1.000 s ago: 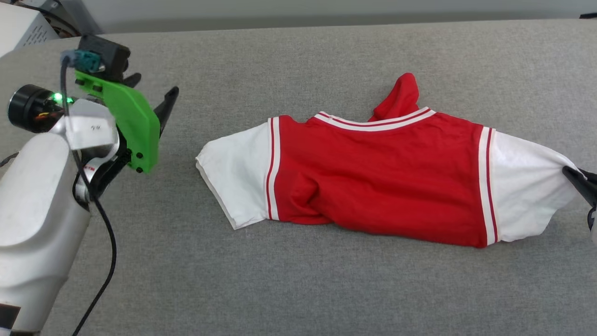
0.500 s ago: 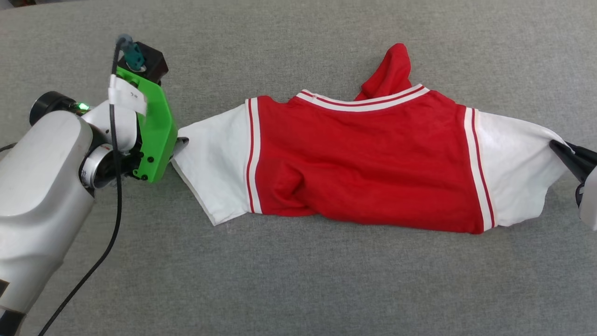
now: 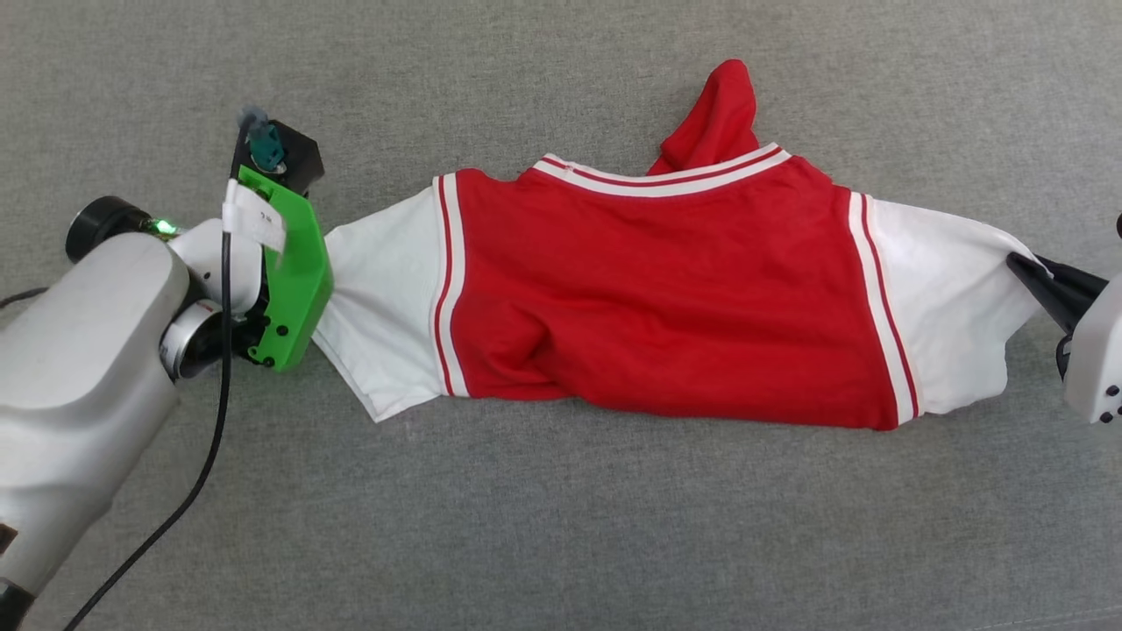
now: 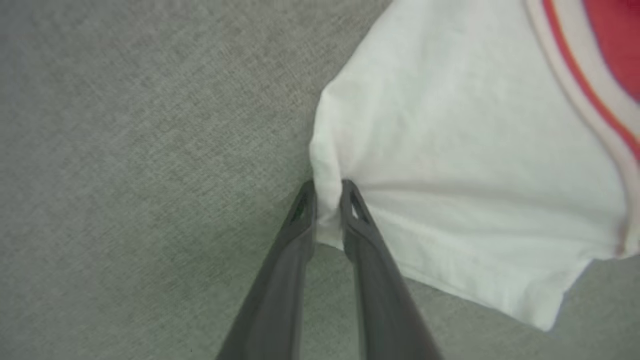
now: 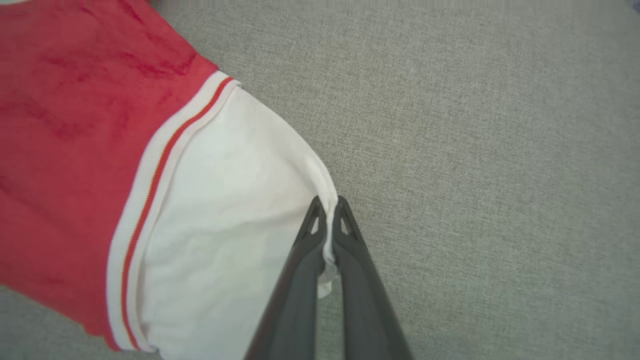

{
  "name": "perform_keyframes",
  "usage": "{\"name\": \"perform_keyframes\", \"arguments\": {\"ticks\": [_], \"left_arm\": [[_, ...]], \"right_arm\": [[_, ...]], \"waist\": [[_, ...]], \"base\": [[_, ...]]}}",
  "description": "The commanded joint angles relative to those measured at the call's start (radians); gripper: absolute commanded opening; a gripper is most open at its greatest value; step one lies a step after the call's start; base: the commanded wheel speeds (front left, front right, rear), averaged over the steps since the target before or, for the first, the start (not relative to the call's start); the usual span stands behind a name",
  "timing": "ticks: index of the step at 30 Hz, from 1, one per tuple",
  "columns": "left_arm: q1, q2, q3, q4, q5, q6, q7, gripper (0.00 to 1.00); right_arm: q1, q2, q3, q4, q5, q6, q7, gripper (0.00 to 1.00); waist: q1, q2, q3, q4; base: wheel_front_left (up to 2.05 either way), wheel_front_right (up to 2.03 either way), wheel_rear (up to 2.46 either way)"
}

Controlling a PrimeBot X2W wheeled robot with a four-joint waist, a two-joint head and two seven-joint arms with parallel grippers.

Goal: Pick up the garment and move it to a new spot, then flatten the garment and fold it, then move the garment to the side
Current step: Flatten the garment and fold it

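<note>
The garment [image 3: 666, 289], a red jersey with white short sleeves and striped trim, lies spread sideways on the grey fabric surface, its plain red face up and a red flap sticking out past the collar. My left gripper [image 4: 327, 192] is shut on the edge of the white sleeve [image 4: 450, 150] at the left end; in the head view its fingers are hidden behind the green wrist mount [image 3: 294, 280]. At the other end my right gripper [image 5: 327, 207] pinches the hem of the other white sleeve [image 5: 225, 225], and it also appears at the right edge as right gripper [image 3: 1021, 263].
Grey woven fabric surface [image 3: 561, 526] stretches all around the garment. A black cable [image 3: 206, 456] trails from the left arm [image 3: 79, 350] across the surface toward the lower left.
The head camera has tilted down. My left gripper reached the left sleeve and closed on its edge. The right gripper kept its hold on the other sleeve.
</note>
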Motion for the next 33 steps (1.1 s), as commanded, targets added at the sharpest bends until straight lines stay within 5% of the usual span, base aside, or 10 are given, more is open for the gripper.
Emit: {"name": "perform_keyframes", "arguments": {"ticks": [1, 14, 25, 33], "left_arm": [[0.024, -0.001, -0.034, 0.021, -0.002, -0.002, -0.023, 0.0], [0.005, 0.069, 0.016, -0.123, 0.083, 0.028, -0.415, 0.0], [-0.081, 0.085, 0.091, -0.319, 0.104, 0.098, -0.463, 0.0], [-0.297, 0.012, 0.133, -0.277, 0.142, 0.092, -0.447, 0.0]], "right_arm": [[-0.018, -0.004, 0.004, 0.003, 0.008, -0.001, -0.017, 0.0], [0.011, -0.052, -0.039, -0.015, 0.014, -0.001, -0.15, 0.0], [-0.06, -0.07, -0.146, -0.109, -0.004, -0.001, -0.146, 0.0], [-0.362, -0.028, -0.155, -0.059, -0.09, -0.001, -0.094, 0.0]], "waist": [[0.0, -0.0001, -0.029, 0.013], [0.0, -0.0001, -0.236, 0.083], [0.0, -0.0001, -0.268, 0.104], [0.0, -0.0001, -0.124, 0.093]], "base": [[0.0, 0.0, 0.0], [0.0, 0.0, 0.0], [0.0, 0.0, 0.0], [0.0, 0.0, 0.0]]}}
